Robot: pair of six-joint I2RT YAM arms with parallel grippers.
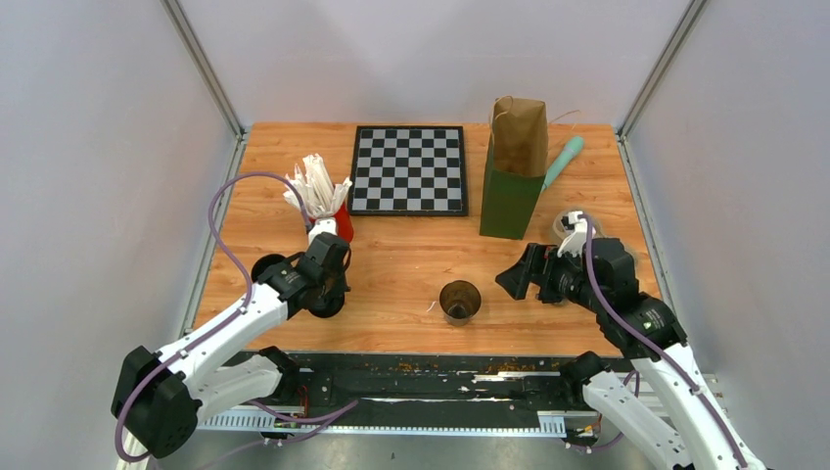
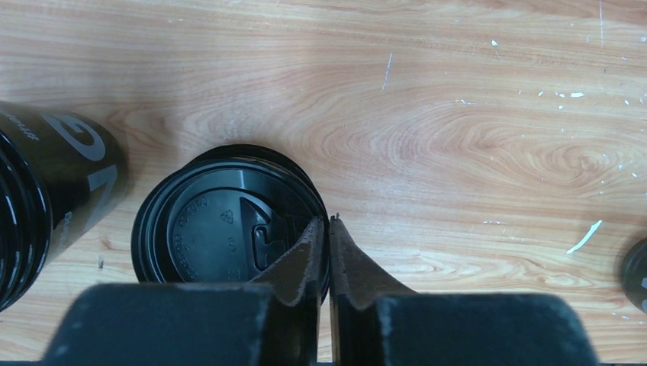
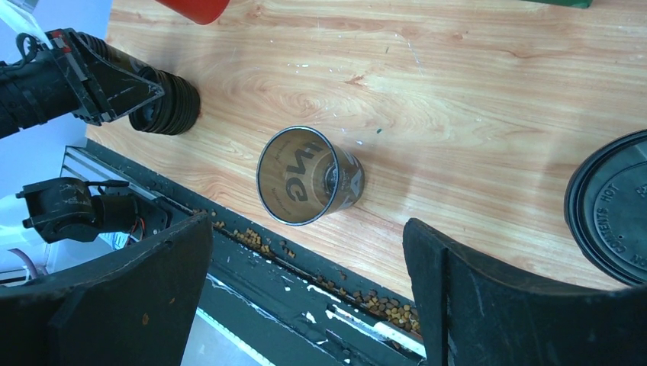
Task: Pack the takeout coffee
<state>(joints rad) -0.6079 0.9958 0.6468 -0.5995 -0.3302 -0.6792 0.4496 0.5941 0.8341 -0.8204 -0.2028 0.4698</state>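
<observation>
A lidless takeout coffee cup (image 1: 460,301) (image 3: 309,175), dark outside and brownish inside, stands upright near the table's front middle. My left gripper (image 1: 331,290) (image 2: 328,221) points down at a stack of black lids (image 2: 221,225) (image 3: 164,103) on the left. Its fingers are pressed together on the top lid's right rim, one inside and one outside. A stack of dark cups (image 2: 53,191) with white letters stands just left of the lids. My right gripper (image 1: 511,279) (image 3: 307,236) hangs wide open to the right of the lidless cup, holding nothing. One more black lid (image 3: 610,206) sits beside it.
A green paper bag (image 1: 519,137) with a brown inside stands upright at the back right. A chessboard (image 1: 409,168) lies at the back middle. A red cup of white straws (image 1: 321,196) is behind the left gripper. Crumbs line the black front rail (image 3: 320,282).
</observation>
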